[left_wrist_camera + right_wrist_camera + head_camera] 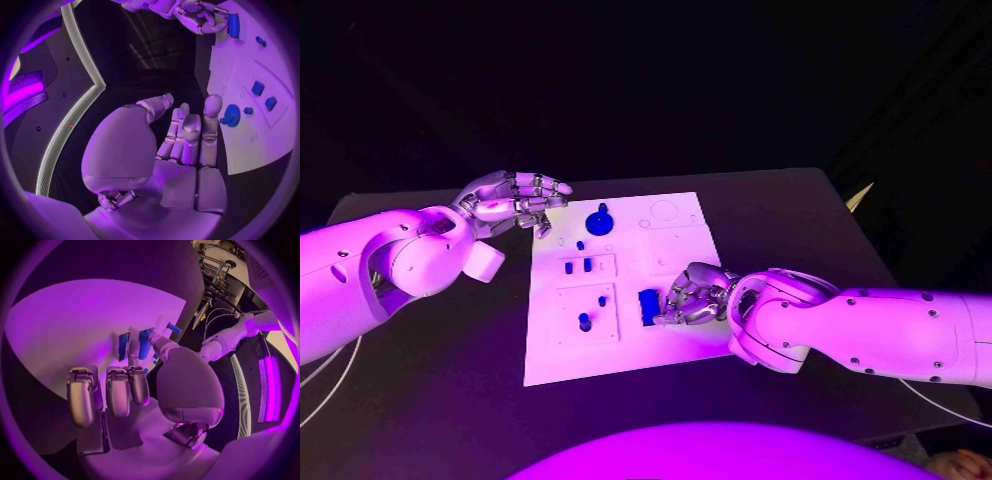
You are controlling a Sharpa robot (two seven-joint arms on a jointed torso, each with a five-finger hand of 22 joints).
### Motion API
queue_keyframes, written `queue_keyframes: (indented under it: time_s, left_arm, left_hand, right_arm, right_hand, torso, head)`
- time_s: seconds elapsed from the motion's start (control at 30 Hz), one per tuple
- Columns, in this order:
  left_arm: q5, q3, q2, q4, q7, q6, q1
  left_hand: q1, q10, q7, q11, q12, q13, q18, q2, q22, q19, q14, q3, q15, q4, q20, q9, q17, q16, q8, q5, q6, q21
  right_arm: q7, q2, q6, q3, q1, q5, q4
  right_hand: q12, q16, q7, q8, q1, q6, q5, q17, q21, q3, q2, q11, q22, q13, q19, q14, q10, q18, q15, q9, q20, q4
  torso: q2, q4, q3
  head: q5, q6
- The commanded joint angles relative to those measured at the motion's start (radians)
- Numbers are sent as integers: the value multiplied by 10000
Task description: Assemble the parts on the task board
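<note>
A black table stands in a dark room, with blackness beyond its far edge. Something pale and pointed shows just past its far right corner.

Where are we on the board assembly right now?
Looks done: small blue pieces sit in the task board recesses. In hand: the right hand is at a blue part, grip unclear. Left: the round blue part lies untouched near the left hand.

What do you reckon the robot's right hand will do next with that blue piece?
Probably lower the blue piece into the task board. The right hand pinches it just above the board's near part, so a small descent seems the natural next move. The left hand waits at the board's far corner.
</note>
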State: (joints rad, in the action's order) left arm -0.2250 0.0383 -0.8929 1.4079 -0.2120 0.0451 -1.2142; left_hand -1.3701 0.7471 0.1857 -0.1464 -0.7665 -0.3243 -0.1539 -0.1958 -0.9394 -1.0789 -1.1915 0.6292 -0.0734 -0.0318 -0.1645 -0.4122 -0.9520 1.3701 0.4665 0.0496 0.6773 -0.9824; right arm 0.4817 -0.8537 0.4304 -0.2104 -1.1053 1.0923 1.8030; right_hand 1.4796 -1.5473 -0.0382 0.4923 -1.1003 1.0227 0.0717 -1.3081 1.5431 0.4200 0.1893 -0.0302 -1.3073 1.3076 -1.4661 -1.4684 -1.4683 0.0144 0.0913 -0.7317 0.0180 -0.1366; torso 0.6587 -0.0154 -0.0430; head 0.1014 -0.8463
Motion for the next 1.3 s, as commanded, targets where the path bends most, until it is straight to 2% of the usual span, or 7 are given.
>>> queue_keyframes:
  time_s: [0.03,0.4,0.57,0.9,1.1,1.13,1.3]
  left_arm:
    - [-1,-6,2,32,-72,142,-3]
    - [-1,-6,-8,35,-66,154,-3]
    - [-1,-6,-9,34,-65,161,-3]
    - [-1,-6,-17,33,-76,141,-3]
    - [0,-6,-6,18,-106,129,-3]
    - [3,-6,-2,10,-124,120,-2]
    - [62,1,52,-51,-234,22,19]
  left_hand:
    - [-47,46,270,35,-49,8,-106,32,0,69,56,61,27,15,24,8,15,42,46,43,-28,38]
    - [-41,67,270,38,-61,13,-103,40,-10,65,60,65,28,11,25,13,24,41,57,43,-21,29]
    - [-41,67,270,38,-61,13,-103,40,-10,65,60,65,28,11,25,13,24,41,57,43,-21,29]
    - [-41,67,270,38,-61,13,-103,40,-10,65,60,65,28,11,25,13,24,41,57,43,-21,29]
    - [-40,92,269,42,-75,18,-109,37,6,82,73,67,30,15,27,19,46,36,68,43,-14,45]
    - [-39,93,269,42,-75,19,-126,35,74,137,111,67,31,16,27,21,108,16,69,43,-14,109]
    - [-33,100,269,42,-77,31,-200,25,359,375,315,68,36,19,32,31,413,-107,77,43,-15,386]
  right_arm:
    - [162,50,105,0,3,206,-60]
    - [107,103,55,1,3,217,-107]
    - [-32,70,-72,1,3,126,-50]
    - [-983,-293,-409,1,2,-856,111]
    - [-2237,-574,-474,8,-82,-1768,164]
    - [-2742,-633,-430,8,-124,-2115,96]
    - [-4469,-771,-13,21,-271,-3371,-330]
  right_hand:
    - [49,15,57,47,-73,8,7,-2150,32,57,-63,-68,-2566,2133,-995,-925,-600,-93,69,7,-88,-17]
    - [72,19,64,62,-74,20,8,-2143,38,80,-104,-74,-2568,2146,-997,-923,-612,-94,75,7,-93,-32]
    - [56,21,63,71,-86,1,-8,-2140,28,51,-7,-78,-2565,2138,-995,-923,-606,-92,82,8,-101,-1]
    - [-319,82,-26,36,6,-198,-37,-2029,-256,-67,167,-8,-2486,1930,-934,-898,-403,-36,34,31,-80,-43]
    - [-884,281,-137,26,11,-449,-70,-1684,-850,-206,229,94,-2321,1621,-799,-816,-69,80,-52,30,-13,-84]
    - [-973,292,-166,20,-108,-559,-56,-1671,-918,-170,165,120,-2301,1571,-782,-812,-5,93,-75,29,10,-44]
    - [-1420,454,-322,-132,-459,-936,98,-1416,-1532,-69,92,253,-2128,1315,-639,-751,297,206,-186,124,114,101]
  torso:
    - [0,-1,1]
    - [0,-8,2]
    - [-3,-7,1]
    - [-12,-10,0]
    - [-29,-17,-16]
    - [-43,-21,-25]
    - [-138,-54,-87]
  head:
    - [-5,-2]
    - [-19,-30]
    - [-17,-26]
    - [-56,13]
    - [-117,134]
    - [-171,216]
    - [-216,359]
